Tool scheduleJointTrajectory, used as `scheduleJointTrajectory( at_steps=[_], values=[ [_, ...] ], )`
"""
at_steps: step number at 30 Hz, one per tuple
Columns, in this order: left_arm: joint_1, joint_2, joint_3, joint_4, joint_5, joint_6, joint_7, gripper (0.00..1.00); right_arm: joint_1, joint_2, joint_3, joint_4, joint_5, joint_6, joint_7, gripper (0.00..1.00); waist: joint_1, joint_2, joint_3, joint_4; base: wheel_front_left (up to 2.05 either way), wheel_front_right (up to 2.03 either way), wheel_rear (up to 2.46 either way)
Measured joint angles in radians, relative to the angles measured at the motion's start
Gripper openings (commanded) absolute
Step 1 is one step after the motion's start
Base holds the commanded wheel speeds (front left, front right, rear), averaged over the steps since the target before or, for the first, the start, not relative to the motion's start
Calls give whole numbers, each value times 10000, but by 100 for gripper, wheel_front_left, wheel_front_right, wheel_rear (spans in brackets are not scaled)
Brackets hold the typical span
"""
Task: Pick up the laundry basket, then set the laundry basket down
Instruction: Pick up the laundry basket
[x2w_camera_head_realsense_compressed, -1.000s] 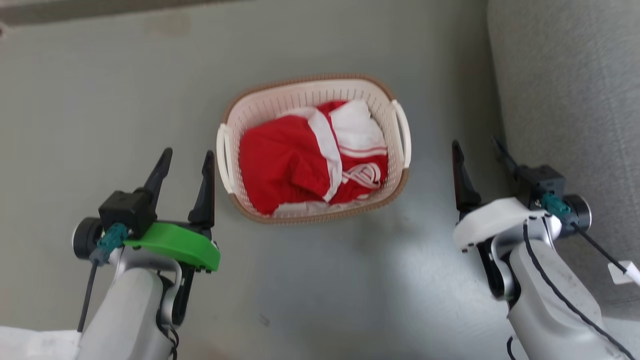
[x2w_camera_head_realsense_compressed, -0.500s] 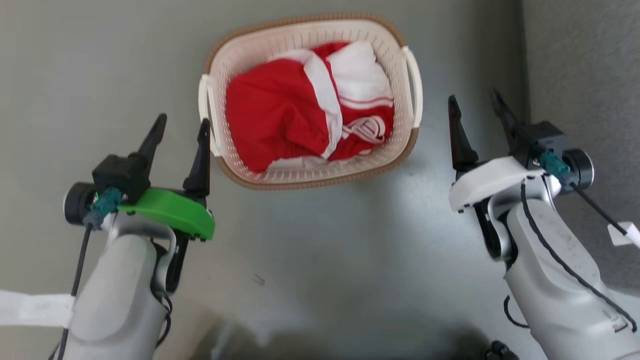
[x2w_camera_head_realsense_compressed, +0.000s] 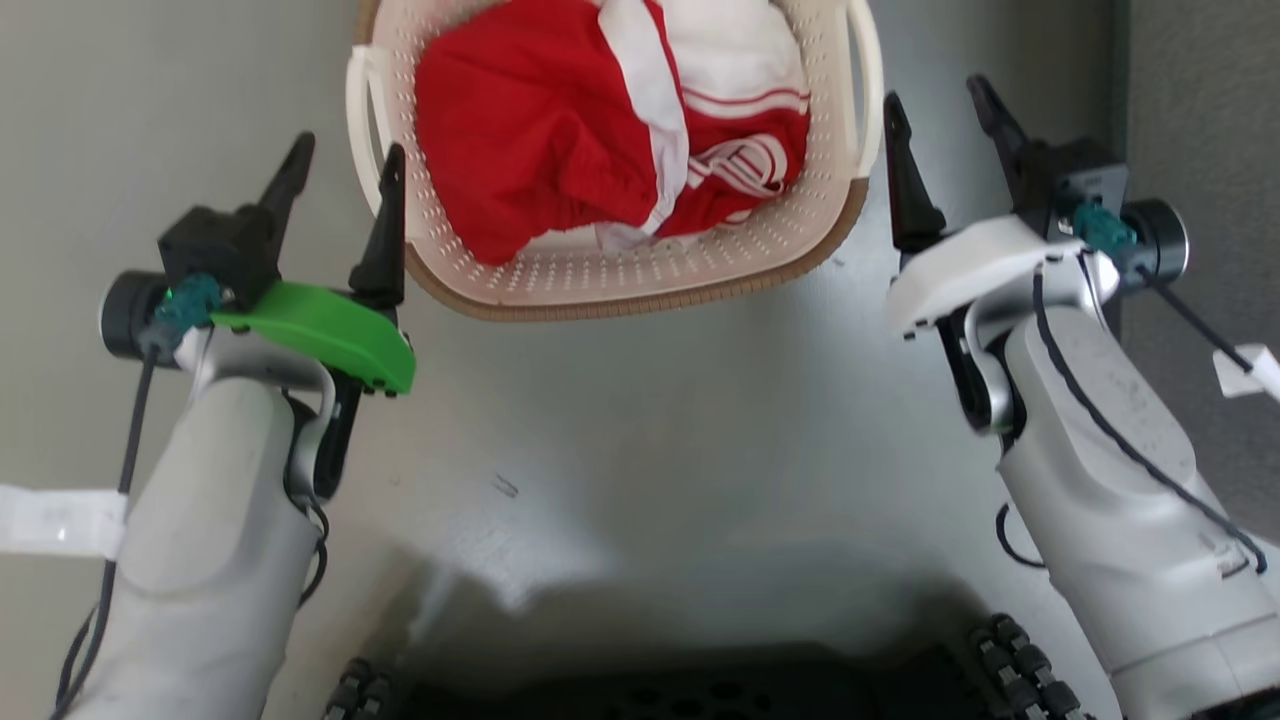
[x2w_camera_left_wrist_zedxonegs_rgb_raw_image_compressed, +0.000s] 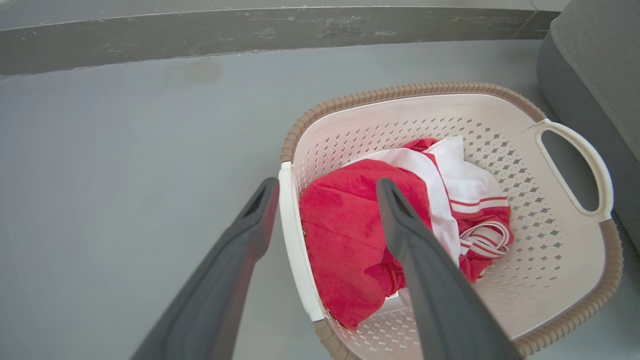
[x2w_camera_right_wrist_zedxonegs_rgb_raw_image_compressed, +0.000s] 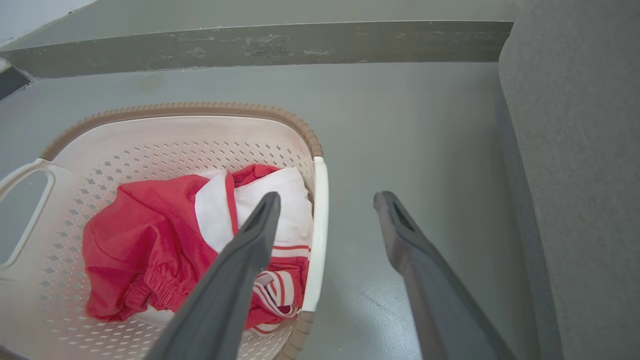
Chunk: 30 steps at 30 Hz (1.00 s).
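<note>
The laundry basket (x2w_camera_head_realsense_compressed: 620, 270) sits on the grey floor (x2w_camera_head_realsense_compressed: 650, 420), straight ahead of the robot and between its two arms. A grey upholstered block (x2w_camera_right_wrist_zedxonegs_rgb_raw_image_compressed: 575, 150) stands near its right side. That block is the widest hazard: the right arm works in the gap between it and the basket, so an outward swing could scrape the fabric and throw the grasp off.

The basket is light and unsecured. If one arm arrives or lifts before the other, the basket would likely slide or tip, and the loose red and white garment (x2w_camera_head_realsense_compressed: 520, 130) heaped inside could shift or spill over the low rim.

Both claws are released, jaws spread. In the wrist views, the left claw (x2w_camera_head_realsense_compressed: 347, 148) straddles the left handle (x2w_camera_left_wrist_zedxonegs_rgb_raw_image_compressed: 295, 240) and the right claw (x2w_camera_head_realsense_compressed: 932, 92) straddles the right handle (x2w_camera_right_wrist_zedxonegs_rgb_raw_image_compressed: 316, 235), each with one finger over the interior and one outside. How high they hover above the loops cannot be told. An inner finger coming down could pinch cloth together with the handle, or press on the rim rather than close around the thin loop. A hold that shallow on smooth plastic might slip once weight comes on.
</note>
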Motion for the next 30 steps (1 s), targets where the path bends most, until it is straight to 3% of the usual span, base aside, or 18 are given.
scheduleJointTrajectory(
  at_steps=[15, 30],
  values=[
    [-1369, 8, 6, 1584, 69, -282, 121, 100, -1535, 203, 318, 1473, 144, 263, 307, 100, 0, 0, 1120, -120, 0, 0, 0],
    [-2916, -290, -23, 3534, -228, -598, 1053, 100, -3266, 259, 1218, 3517, 247, 704, 1488, 100, 0, 0, 1276, -194, 0, 0, 0]
  ],
)
